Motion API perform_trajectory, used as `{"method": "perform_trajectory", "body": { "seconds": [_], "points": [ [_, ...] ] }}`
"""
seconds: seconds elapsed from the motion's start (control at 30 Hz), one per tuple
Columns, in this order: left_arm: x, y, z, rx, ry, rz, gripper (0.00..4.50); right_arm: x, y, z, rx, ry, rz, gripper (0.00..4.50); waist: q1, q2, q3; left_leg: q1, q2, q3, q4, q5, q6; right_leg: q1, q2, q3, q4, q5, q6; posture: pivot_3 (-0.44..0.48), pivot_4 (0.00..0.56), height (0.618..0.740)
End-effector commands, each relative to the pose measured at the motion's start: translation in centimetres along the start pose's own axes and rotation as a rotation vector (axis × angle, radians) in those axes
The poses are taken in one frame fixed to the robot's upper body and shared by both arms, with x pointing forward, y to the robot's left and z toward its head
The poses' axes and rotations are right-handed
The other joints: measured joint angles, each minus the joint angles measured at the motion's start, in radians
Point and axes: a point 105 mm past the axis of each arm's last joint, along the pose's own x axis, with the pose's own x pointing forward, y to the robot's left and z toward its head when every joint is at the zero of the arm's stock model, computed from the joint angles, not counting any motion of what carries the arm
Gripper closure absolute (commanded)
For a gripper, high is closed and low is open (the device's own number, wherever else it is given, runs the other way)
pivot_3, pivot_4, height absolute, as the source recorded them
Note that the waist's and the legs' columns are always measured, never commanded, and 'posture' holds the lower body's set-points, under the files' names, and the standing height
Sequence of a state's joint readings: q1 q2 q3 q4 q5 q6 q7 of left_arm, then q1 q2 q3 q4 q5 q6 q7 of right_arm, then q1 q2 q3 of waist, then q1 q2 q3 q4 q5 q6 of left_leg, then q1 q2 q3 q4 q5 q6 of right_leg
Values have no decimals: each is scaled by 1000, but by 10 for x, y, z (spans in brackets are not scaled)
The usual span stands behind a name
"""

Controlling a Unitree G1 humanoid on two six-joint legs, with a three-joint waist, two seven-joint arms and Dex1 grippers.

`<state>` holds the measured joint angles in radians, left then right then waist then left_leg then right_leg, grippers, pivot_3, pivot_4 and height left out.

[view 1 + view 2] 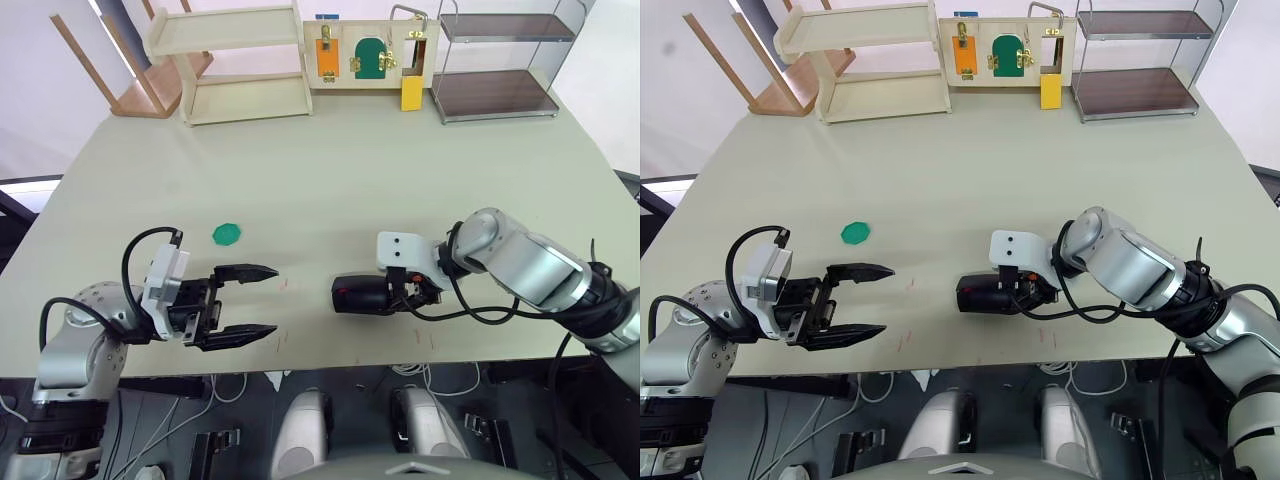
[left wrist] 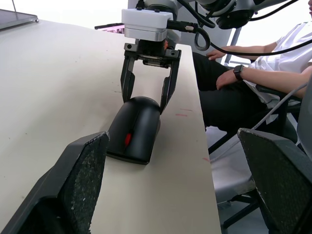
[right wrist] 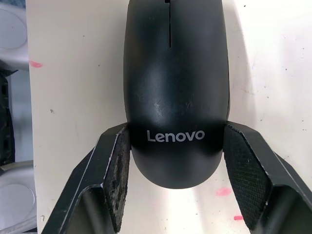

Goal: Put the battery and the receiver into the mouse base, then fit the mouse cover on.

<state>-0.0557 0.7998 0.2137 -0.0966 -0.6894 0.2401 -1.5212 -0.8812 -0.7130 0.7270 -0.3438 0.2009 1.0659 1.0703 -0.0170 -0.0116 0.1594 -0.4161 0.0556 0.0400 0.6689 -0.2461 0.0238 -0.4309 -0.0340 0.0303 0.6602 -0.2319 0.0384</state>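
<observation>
The mouse cover (image 3: 170, 87) is a glossy black shell with white lettering, lying on top of the mouse base (image 2: 127, 155) near the table's front edge. A red wheel shows at the mouse's front. My right gripper (image 3: 174, 139) clasps the mouse's rear end, with its pads (image 3: 119, 165) against both sides. In the head view this gripper (image 1: 388, 294) reaches the mouse (image 1: 360, 294) from the right. My left gripper (image 1: 272, 300) stands open a hand's width left of the mouse, holding nothing. The battery and the receiver are hidden.
A flat green disc (image 1: 228, 234) lies behind my left gripper. At the table's far edge stand a wooden shelf (image 1: 235, 65), a latch board (image 1: 365, 50) and a metal rack (image 1: 495, 65). A person (image 2: 253, 73) sits beyond the table edge beside the mouse.
</observation>
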Motion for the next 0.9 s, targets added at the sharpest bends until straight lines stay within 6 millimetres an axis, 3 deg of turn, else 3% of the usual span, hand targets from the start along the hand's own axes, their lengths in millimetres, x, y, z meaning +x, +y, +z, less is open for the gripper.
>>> {"method": "perform_trajectory", "body": {
  "seconds": [0.03, 0.17, 0.5, 0.77, 0.87, 0.9],
  "points": [
    [-1, -1, 6, 31, 2, -9, 0, -3, -1, 1, -10, -6, -14, 1730, 0, 0, 0, 0, 0, 0, 0, 0, 0, 0, 0, 0, 0, 0, 0, 0, 150, 740],
    [-1, 0, 6, 33, 1, -11, 0, -4, -1, 1, -12, -7, -19, 15, 0, -1, 1, 0, 0, 0, 0, 0, 0, 0, 0, 0, 0, 0, 0, 0, 150, 740],
    [1, 1, 5, 34, -1, -16, 0, -7, -3, 2, -10, -17, -31, 15, 0, -3, 2, 0, 0, 0, 0, 0, 0, 0, 0, 0, 0, 0, 0, 0, 150, 740],
    [0, 2, 5, 41, 1, -13, 0, -23, -7, 19, -27, -141, -45, 15, 1, -4, 3, 0, 0, 0, 0, 0, 0, 0, 0, 0, 0, 0, 0, 0, 150, 740],
    [0, 2, 5, 43, 3, -11, 0, -27, -8, 35, -25, -259, -45, 15, 0, -4, 3, 0, 0, 0, 0, 0, 0, 0, 0, 0, 0, 0, 0, 0, 150, 740],
    [-1, 2, 5, 45, 4, -10, 0, -28, -8, 39, -24, -298, -42, 252, 0, -4, 4, 0, 0, 0, 0, 0, 0, 0, 0, 0, 0, 0, 0, 0, 150, 740]
  ]
}}
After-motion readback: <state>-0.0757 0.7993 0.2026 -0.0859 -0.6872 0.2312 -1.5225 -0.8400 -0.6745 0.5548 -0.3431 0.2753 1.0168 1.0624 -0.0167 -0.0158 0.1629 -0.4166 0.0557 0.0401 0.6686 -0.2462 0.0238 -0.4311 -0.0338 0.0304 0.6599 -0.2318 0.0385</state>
